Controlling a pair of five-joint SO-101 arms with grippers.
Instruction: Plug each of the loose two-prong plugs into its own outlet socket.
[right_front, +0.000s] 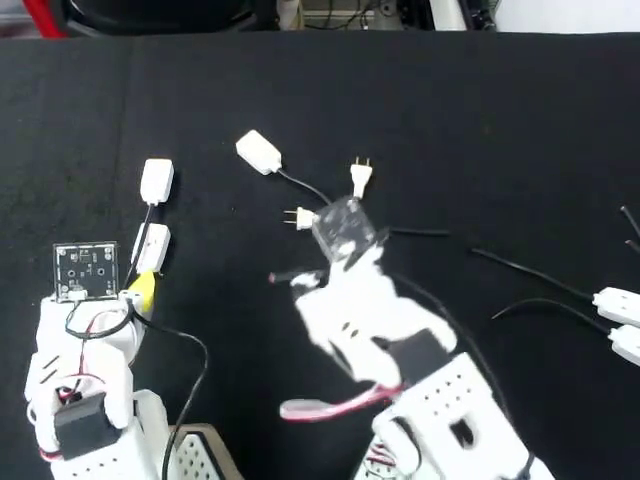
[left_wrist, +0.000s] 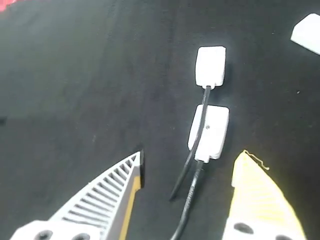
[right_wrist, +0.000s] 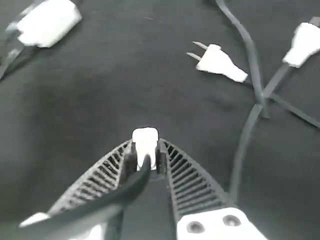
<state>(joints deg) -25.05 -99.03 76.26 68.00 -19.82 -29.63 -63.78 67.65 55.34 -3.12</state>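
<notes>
While black covers the whole table (right_front: 500, 120), the right gripper (right_wrist: 145, 152) pinches a plug (right_wrist: 145, 137) and the left gripper (left_wrist: 192, 156) gapes.

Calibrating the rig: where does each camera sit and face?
High: above the table, looking down; left arm and right arm show.
Left wrist: on left arm, facing two sockets; open left gripper shows.
Right wrist: on right arm, facing loose plugs; right gripper shut on a connector.
High and left wrist share the sockets.
</notes>
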